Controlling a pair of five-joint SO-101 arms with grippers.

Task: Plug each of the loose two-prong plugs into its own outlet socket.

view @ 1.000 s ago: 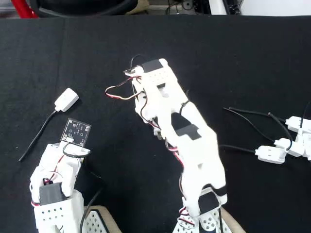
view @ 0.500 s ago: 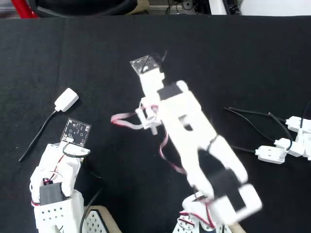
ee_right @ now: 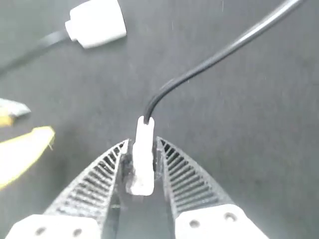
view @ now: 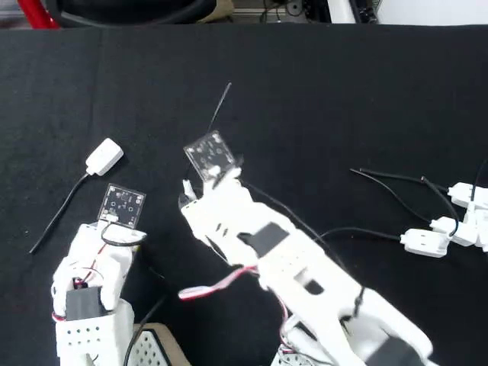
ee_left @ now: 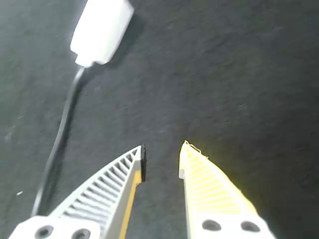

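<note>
Right jaws clamp 1 two-prong plug (ee_right: 141, 169); left jaws slightly parted.
The gripped white plug trails a black cord (ee_right: 219, 52) over the tabletop (view: 343, 91). Left jaws hover near a loose outlet socket; other outlet sockets (view: 425, 242) lie well apart, at the high view's right edge.

The high camera looks steeply down over the black table (view: 343, 91). Each wrist camera peers closely past its own jaws at the table; both share the left white outlet socket.
</note>
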